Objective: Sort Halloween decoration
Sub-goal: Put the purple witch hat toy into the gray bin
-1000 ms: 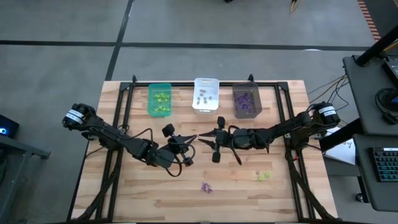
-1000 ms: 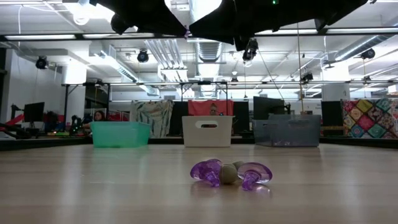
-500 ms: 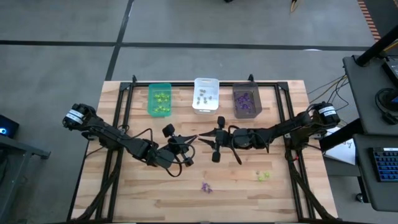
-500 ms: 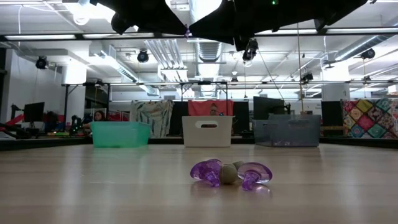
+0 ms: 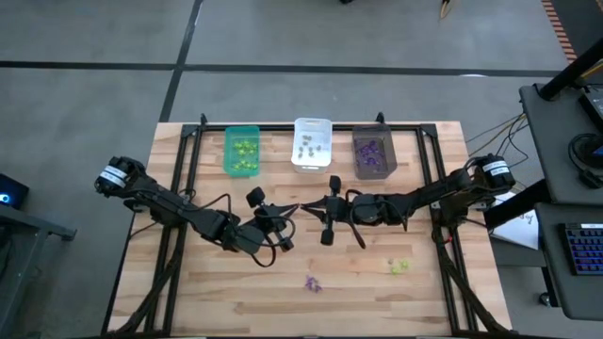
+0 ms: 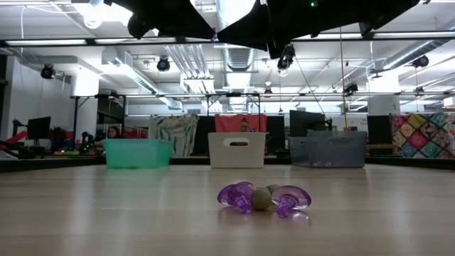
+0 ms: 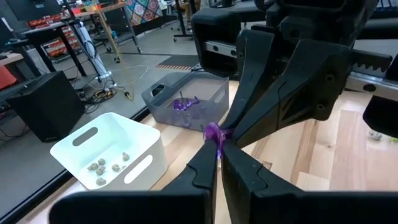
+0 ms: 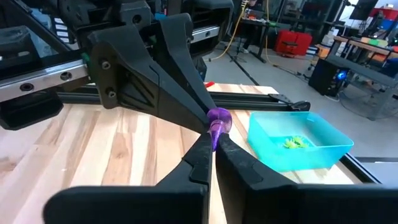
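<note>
My left gripper (image 5: 290, 210) and my right gripper (image 5: 307, 214) meet tip to tip above the middle of the table, both shut on one tiny purple trinket (image 7: 214, 132) that also shows in the right wrist view (image 8: 217, 116). Two purple trinkets with a greyish one between them (image 6: 263, 198) lie on the boards near the near edge (image 5: 312, 282). A yellow-green trinket (image 5: 399, 266) lies to their right. More trinkets lie inside the bins. My left gripper pinches the purple trinket's thin stem (image 7: 218, 148) between its two fingertips, coming level from the table's left. The trinket is lifted clear of the table, its rounded head (image 7: 213, 130) past the tips. My right gripper pinches the trinket's stem (image 8: 214, 138) between its fingertips, coming level from the table's right. The rounded head (image 8: 219, 116) sits just beyond its tips, against the left gripper's fingers (image 8: 186, 93).
Three bins stand in a row along the far edge: green (image 5: 242, 151), white (image 5: 312, 143), dark grey (image 5: 373, 153). Black frame rails (image 5: 188, 179) run along the table's left and right sides. Bare boards lie between the arms and the near edge.
</note>
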`<state>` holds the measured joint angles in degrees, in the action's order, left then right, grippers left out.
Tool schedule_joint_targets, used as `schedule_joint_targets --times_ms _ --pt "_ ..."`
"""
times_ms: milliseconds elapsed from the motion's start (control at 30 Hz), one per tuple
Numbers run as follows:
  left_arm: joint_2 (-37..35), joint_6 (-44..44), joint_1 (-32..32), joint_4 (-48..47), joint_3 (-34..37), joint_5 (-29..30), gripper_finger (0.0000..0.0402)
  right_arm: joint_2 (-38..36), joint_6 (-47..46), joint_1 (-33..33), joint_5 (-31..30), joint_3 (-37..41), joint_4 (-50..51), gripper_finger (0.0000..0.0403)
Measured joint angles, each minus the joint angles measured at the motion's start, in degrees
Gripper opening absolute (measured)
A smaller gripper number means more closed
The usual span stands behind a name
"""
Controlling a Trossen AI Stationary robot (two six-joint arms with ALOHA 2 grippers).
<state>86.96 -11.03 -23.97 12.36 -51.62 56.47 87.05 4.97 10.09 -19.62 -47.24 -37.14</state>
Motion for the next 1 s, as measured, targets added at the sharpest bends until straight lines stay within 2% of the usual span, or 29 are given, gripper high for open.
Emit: schedule_joint_targets --times_ms 167,333,433,533,667,733,867,1000 --pt "0.0 0.0 0.0 0.3 0.0 -0.2 0.0025 -0.1 -0.5 0.0 0.0 0.0 0.5 0.0009" --pt "0.0 0.1 0.0 0.1 0.0 -0.5 0.0081 -1.3 -0.5 -0.1 0.0 0.0 2.0 0.0009" --pt "0.0 2.3 -0.1 -0.5 0.0 -0.5 0.0112 -3.4 -2.5 -0.9 0.1 -0.6 8.0 0.0009" --pt "0.0 3.0 -0.2 -1.8 0.0 -0.5 0.0137 -6.2 -6.7 -3.2 -2.7 -3.6 21.5 0.0009" --pt "0.0 2.8 -0.2 -2.0 0.0 -0.5 0.0159 -8.6 -14.6 -8.7 -11.6 -11.6 51.2 0.0009" --pt "0.0 2.5 -0.2 -2.0 0.0 -0.5 0.0164 -8.6 -19.2 -13.0 -13.6 -16.2 67.0 0.0009" --pt "0.0 2.1 -0.2 -1.8 0.0 -0.5 0.0166 -7.2 -29.0 -23.9 -11.9 -23.1 88.8 0.0009" --pt "0.0 2.0 -0.2 -1.8 0.0 -0.5 0.0166 -5.8 -30.4 -35.7 -2.2 -24.3 94.0 0.0009"
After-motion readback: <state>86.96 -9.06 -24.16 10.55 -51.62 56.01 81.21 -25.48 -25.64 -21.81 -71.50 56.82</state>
